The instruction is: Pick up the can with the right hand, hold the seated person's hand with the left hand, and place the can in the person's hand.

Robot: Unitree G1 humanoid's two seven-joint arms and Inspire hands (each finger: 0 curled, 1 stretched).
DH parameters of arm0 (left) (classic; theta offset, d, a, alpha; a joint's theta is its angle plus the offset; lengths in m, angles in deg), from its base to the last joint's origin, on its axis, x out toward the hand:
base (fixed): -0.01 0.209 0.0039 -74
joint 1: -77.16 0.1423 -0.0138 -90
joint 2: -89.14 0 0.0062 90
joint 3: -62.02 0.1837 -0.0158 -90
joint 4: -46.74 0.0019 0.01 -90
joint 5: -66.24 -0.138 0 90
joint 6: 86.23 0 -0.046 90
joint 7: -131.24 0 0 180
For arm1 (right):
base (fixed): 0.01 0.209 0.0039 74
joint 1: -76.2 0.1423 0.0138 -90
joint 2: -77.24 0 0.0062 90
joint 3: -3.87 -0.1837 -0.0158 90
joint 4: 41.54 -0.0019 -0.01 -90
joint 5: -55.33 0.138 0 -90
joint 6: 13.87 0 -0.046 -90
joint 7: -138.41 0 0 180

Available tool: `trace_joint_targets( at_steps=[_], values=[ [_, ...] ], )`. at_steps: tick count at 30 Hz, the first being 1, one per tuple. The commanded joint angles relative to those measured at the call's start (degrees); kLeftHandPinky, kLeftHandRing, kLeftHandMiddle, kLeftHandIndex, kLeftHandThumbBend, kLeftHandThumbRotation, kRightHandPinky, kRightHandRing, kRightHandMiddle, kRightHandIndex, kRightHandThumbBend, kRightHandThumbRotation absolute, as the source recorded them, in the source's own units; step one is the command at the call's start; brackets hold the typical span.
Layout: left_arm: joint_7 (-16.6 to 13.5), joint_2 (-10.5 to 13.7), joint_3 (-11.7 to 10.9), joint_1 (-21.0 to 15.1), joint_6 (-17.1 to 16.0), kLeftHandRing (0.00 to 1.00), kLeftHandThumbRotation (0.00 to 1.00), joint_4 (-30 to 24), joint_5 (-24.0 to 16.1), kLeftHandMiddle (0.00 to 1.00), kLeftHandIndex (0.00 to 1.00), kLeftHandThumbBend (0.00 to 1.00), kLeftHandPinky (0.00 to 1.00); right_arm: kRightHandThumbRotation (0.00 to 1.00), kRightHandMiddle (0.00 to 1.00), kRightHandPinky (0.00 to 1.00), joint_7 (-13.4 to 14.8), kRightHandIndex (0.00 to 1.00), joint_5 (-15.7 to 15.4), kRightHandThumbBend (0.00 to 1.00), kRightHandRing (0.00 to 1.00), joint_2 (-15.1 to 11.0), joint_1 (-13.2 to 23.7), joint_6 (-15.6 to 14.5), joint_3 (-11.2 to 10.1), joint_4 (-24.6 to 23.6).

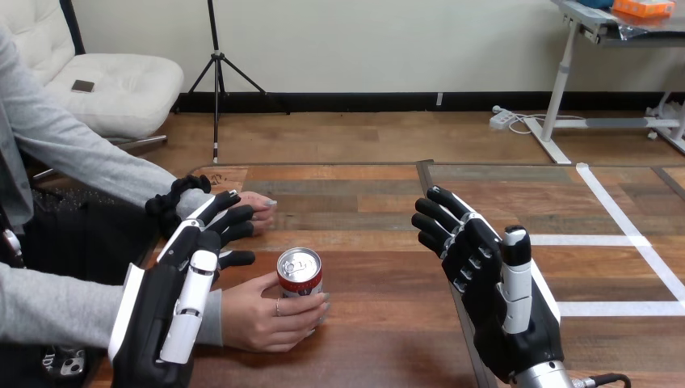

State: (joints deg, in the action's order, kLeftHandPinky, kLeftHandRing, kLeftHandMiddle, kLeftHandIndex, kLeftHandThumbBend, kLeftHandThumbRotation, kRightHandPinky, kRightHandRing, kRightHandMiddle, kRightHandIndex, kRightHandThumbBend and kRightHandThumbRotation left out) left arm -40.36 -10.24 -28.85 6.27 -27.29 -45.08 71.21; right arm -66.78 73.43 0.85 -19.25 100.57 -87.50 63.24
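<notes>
A small can with a silver top and red band stands upright on the wooden table, left of centre. The person's near hand wraps around its lower side. The person's far hand rests loosely curled on the table further back. My left hand is raised at the left, its straight fingers reaching over the wrist of that far hand; I cannot tell if they touch. My right hand hovers open to the right of the can, palm towards it, well apart from it.
White tape lines cross the table's right part. A dark seam runs front to back along the tabletop near my right hand. The person's grey-sleeved arms come in from the left edge.
</notes>
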Motion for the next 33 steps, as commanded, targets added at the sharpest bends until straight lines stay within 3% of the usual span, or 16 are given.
trace_joint_targets(
  at_steps=[1, 15, 19, 23, 33],
  values=[
    [0.3, -1.2, 0.0, -3.2, -0.3, 0.81, 0.92, -0.2, 1.6, 0.81, 0.83, 0.21, 0.69, 1.0, 0.86, 0.91, 0.1, 0.86, 0.7, 0.91, 0.87, 0.8, 1.8, -0.2, -0.1, -3.2],
    [-0.4, -2.6, 0.4, -2.9, 0.4, 0.81, 0.89, -1.3, 2.9, 0.81, 0.83, 0.2, 0.72, 1.0, 0.86, 0.89, -0.3, 0.86, 1.1, 0.91, 0.87, 1.3, 1.4, -0.8, 0.3, -2.8],
    [-0.9, -4.2, 0.1, -4.1, -4.6, 0.79, 0.88, 1.4, 3.3, 0.79, 0.81, 0.17, 0.69, 1.0, 0.86, 0.89, -0.1, 0.86, 0.9, 0.91, 0.87, 1.5, 1.2, -0.9, 0.5, -2.9],
    [-0.4, -5.0, 0.3, -4.7, -7.5, 0.77, 0.87, 3.2, 4.6, 0.76, 0.77, 0.08, 0.63, 1.0, 0.86, 0.88, -0.1, 0.86, 0.8, 0.91, 0.87, 1.5, 1.0, -0.7, 0.7, -2.8],
    [-1.7, -6.0, 0.6, -4.9, -9.5, 0.79, 0.97, 4.6, 3.5, 0.78, 0.78, 0.09, 0.62, 1.0, 0.86, 0.86, -0.3, 0.86, 0.8, 0.9, 0.86, 1.5, 0.8, -1.2, 0.9, -2.9]
  ],
)
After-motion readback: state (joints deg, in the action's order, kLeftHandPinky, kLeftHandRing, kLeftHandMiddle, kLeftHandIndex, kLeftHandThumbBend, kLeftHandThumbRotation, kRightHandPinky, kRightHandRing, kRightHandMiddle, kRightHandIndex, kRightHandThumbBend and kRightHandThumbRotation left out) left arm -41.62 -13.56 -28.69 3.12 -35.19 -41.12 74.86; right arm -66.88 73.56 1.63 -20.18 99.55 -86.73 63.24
